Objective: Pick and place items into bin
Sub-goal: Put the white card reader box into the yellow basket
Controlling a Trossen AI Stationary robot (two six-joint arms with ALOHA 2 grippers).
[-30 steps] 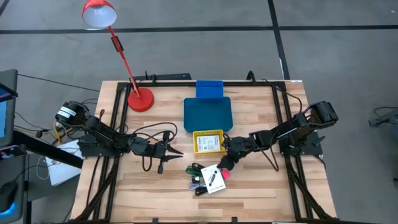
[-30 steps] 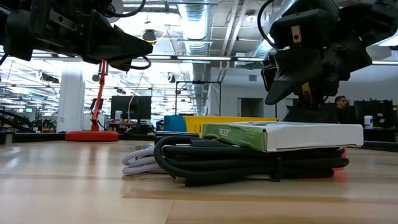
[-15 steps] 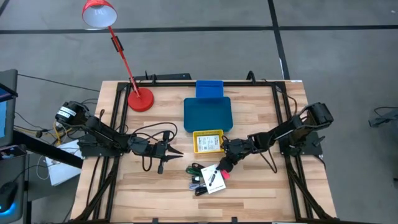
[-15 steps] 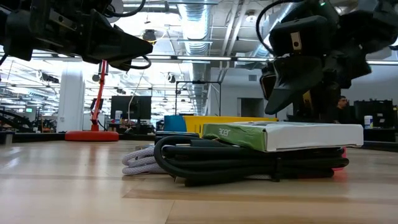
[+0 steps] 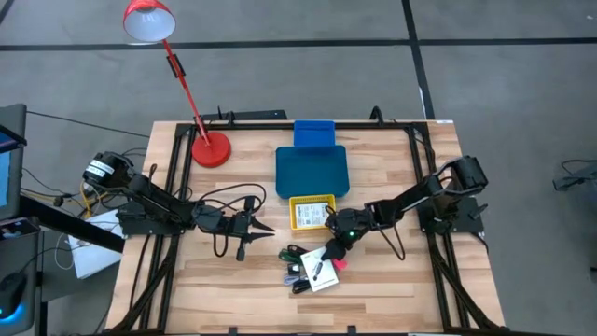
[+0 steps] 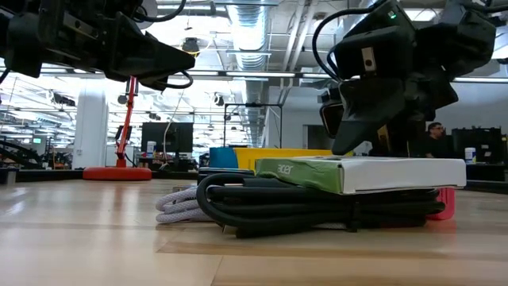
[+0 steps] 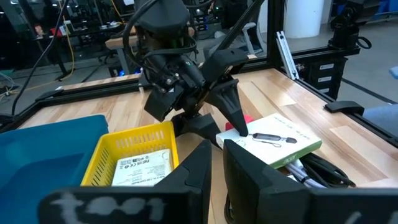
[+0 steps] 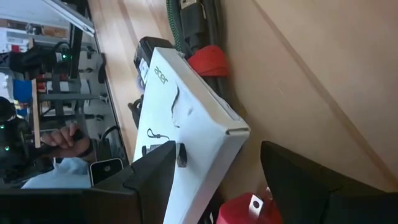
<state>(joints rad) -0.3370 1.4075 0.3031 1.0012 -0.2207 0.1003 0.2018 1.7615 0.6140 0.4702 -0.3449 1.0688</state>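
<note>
The items lie in a pile near the table's near edge. A flat white printed box (image 5: pixel 319 271) (image 6: pixel 381 173) lies on top of coiled black cable (image 6: pixel 302 210). A pink-red piece (image 5: pixel 338 264) (image 6: pixel 446 202) and some green and black cables (image 5: pixel 291 252) lie beside it. My right gripper (image 5: pixel 328 250) (image 8: pixel 219 149) is open, low over the box's far right corner (image 8: pixel 230 127), with one finger over the box top and the other off its edge. My left gripper (image 5: pixel 261 227) (image 7: pixel 217 162) waits shut, left of the pile. My right gripper comes slanting down from the table's right side onto the white box's far right corner (image 6: pixel 353 159). Its fingertip (image 6: pixel 349 143) is right at the box's top face, but I cannot tell whether it touches.
A yellow bin (image 5: pixel 312 213) (image 7: pixel 134 155) with a white card in it stands just beyond the pile. A blue tray (image 5: pixel 312 168) lies farther back. A red desk lamp (image 5: pixel 211 147) stands at the far left. A grey braided cable (image 6: pixel 176 205) trails from the pile's left.
My right gripper has moved toward the table's left and near edge and come down, from beside the yellow bin to the white box's corner. The pile has stayed where it was.
</note>
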